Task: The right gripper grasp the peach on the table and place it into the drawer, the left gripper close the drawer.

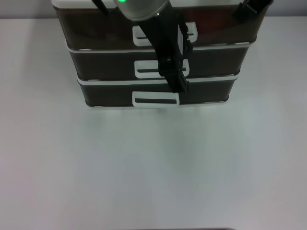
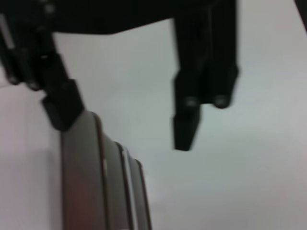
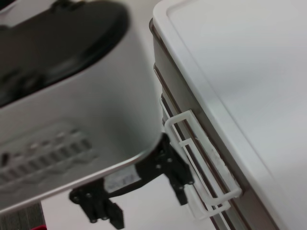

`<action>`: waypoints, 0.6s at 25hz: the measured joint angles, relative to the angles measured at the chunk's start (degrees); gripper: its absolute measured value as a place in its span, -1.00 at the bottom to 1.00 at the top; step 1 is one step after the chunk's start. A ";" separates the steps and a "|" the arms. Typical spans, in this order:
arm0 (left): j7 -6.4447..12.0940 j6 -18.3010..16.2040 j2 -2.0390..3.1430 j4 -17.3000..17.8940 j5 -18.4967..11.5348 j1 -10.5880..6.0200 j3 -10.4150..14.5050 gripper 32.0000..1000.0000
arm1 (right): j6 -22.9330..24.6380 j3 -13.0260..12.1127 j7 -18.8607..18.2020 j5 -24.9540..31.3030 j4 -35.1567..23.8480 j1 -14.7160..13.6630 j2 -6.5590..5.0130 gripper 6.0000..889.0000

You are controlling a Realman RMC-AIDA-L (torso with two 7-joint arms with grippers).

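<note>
Head view: left gripper [image 1: 176, 76] hangs in front of the stacked drawer fronts, fingers down over the middle handle [image 1: 159, 68], reaching near the lowest handle [image 1: 156, 100]. From the left wrist view its fingers [image 2: 187, 127] are spread apart, holding nothing. The drawer [image 1: 158, 29] on top looks pushed in flush (closing probably done, my read). Peach not visible; likely inside, cannot confirm through the dark front. Right gripper [image 1: 253, 5] sits at the unit's upper right corner, cannot tell its fingers. Bare table [image 1: 153, 167] in front, nothing blocks retreat.
</note>
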 joint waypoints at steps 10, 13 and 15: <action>-3.73 5.77 0.07 6.64 -1.79 3.48 2.26 0.69 | 0.00 0.05 0.03 0.12 -0.18 -0.32 -0.07 0.65; -4.98 7.10 0.13 10.98 -1.62 6.95 2.98 0.69 | 0.00 0.01 0.04 0.31 -0.23 -0.68 -0.09 0.65; -5.96 7.89 0.23 14.28 -1.55 9.60 3.04 0.69 | 0.00 0.00 0.02 0.41 -0.25 -0.96 -0.08 0.65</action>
